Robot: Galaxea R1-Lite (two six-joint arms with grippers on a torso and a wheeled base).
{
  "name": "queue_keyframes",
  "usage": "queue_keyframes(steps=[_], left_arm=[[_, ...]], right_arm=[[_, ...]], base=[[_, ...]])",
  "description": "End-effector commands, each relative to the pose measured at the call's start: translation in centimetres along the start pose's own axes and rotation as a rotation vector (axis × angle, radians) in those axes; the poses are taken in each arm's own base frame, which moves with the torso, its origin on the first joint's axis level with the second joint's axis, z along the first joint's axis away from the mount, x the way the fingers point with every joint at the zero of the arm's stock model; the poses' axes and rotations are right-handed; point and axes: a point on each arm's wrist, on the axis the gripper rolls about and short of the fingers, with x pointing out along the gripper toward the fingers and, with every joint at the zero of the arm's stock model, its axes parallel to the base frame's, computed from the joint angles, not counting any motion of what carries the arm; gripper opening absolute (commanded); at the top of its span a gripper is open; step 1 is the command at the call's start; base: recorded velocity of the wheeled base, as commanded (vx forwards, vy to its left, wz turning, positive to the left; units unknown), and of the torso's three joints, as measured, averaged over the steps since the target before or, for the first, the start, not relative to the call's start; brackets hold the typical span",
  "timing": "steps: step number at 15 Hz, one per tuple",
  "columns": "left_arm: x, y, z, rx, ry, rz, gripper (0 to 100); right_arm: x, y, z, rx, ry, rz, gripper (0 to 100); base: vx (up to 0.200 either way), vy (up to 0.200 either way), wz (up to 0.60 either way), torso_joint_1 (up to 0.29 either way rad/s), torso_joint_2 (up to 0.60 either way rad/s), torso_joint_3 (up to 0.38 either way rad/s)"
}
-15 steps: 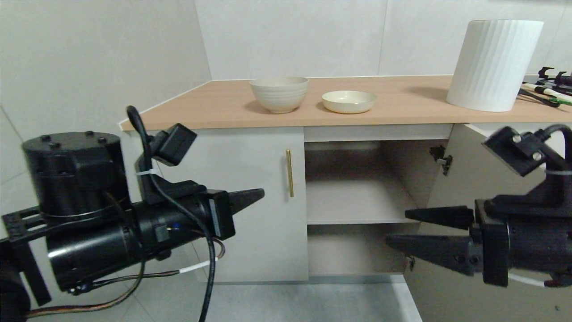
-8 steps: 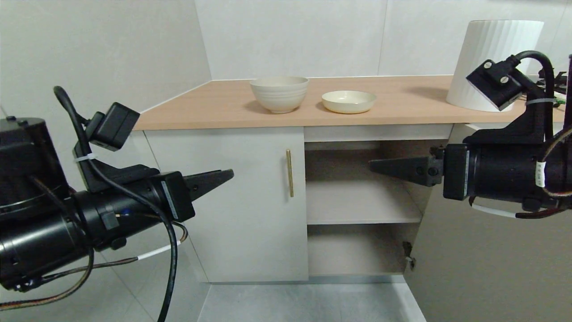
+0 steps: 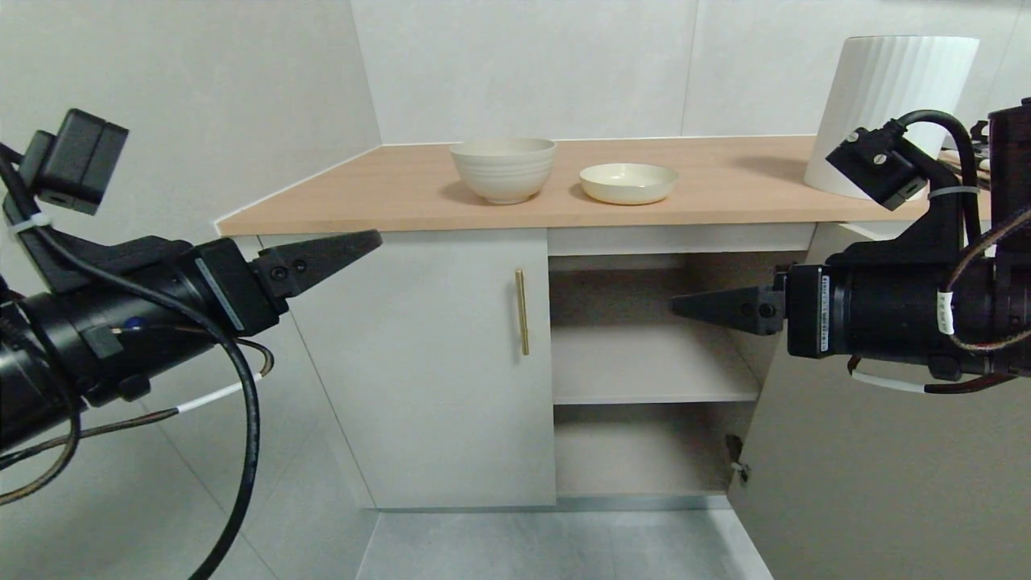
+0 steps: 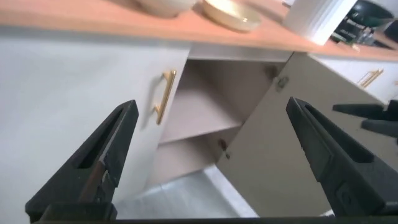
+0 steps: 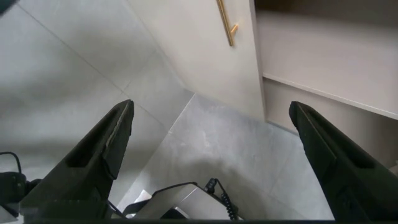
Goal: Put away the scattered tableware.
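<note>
The bowl [image 3: 503,169] sits just left of the shallow dish [image 3: 629,182] on the tabletop [image 3: 749,181], above the open cabinet [image 3: 644,362]. My left gripper [image 3: 366,239] and right gripper [image 3: 681,304] hang lower, on the near side, fingers spread on both — rising carelessly, either could clip the tabletop's edge.

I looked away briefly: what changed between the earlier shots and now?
Both arms rose: the left gripper climbed up and to the left, the right gripper up in front of the open cabinet. Both are open and empty. Bowl and plate stayed on the countertop.
</note>
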Motion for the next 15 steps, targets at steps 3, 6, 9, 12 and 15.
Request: queue_keyframes(steps=[3, 6, 9, 12, 15], left_arm=[[-0.6, 0.1, 0.8, 0.006, -0.028, 0.012, 100], [-1.1, 0.0, 1.1, -0.006, 0.024, 0.04, 100], [-1.2, 0.1, 1.4, -0.011, 0.04, 0.056, 100], [-1.2, 0.2, 1.6, -0.011, 0.035, 0.06, 100], [-1.3, 0.3, 1.6, -0.012, 0.032, 0.064, 100]], right_arm=[[-0.1, 0.0, 0.0, -0.001, -0.001, 0.002, 100], [-0.2, 0.0, 0.0, -0.001, -0.003, 0.002, 100], [-0.3, 0.1, 0.1, -0.002, -0.006, 0.005, 100], [-0.3, 0.1, 0.0, -0.001, -0.004, 0.007, 100], [-0.5, 0.2, 0.1, -0.001, -0.009, 0.013, 100]], base=[[0.0, 0.0, 0.0, 0.0, 0.0, 0.0], [0.0, 0.0, 0.0, 0.0, 0.0, 0.0], [0.2, 0.0, 0.0, 0.005, 0.0, 0.005], [0.2, 0.0, 0.0, 0.006, 0.0, -0.002], [0.2, 0.0, 0.0, 0.001, 0.0, 0.002]])
